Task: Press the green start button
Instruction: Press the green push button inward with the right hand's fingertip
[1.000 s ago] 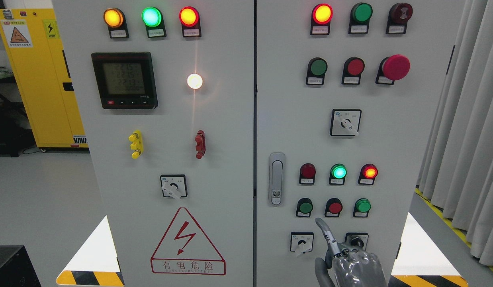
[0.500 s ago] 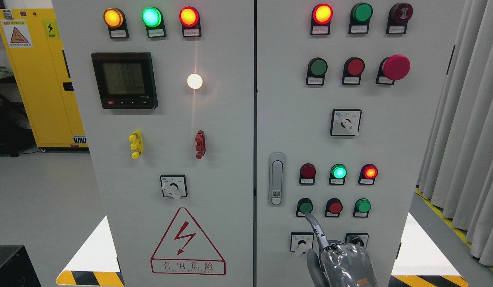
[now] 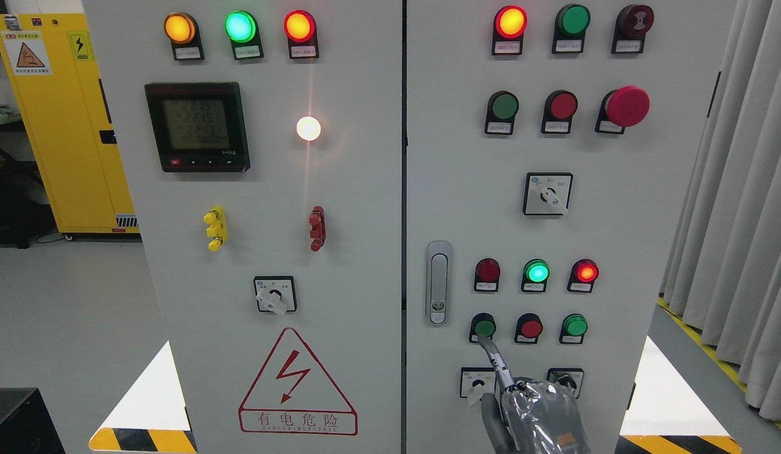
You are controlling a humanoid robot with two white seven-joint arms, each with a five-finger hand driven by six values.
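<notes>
On the right cabinet door, the lower row holds a green push button [image 3: 484,328], a red one [image 3: 530,328] and another green one [image 3: 575,325]. My right hand [image 3: 535,413], wrapped in clear plastic, comes up from the bottom edge. Its index finger [image 3: 494,362] is stretched up and to the left, and the tip touches the lower edge of the left green button. The other fingers are curled and hold nothing. Part of the rotary switch [image 3: 477,383] below is hidden by the hand. The left arm is out of view.
Above the row are indicator lamps: dark red [image 3: 487,271], lit green [image 3: 536,272], lit red [image 3: 585,272]. A door latch [image 3: 438,284] is to the left, a key switch [image 3: 565,380] beside my hand. A red mushroom stop [image 3: 626,106] is higher up. Curtains [image 3: 737,221] hang at the right.
My right hand has moved left and up. The index fingertip went from below the red button to the lower edge of the left green button.
</notes>
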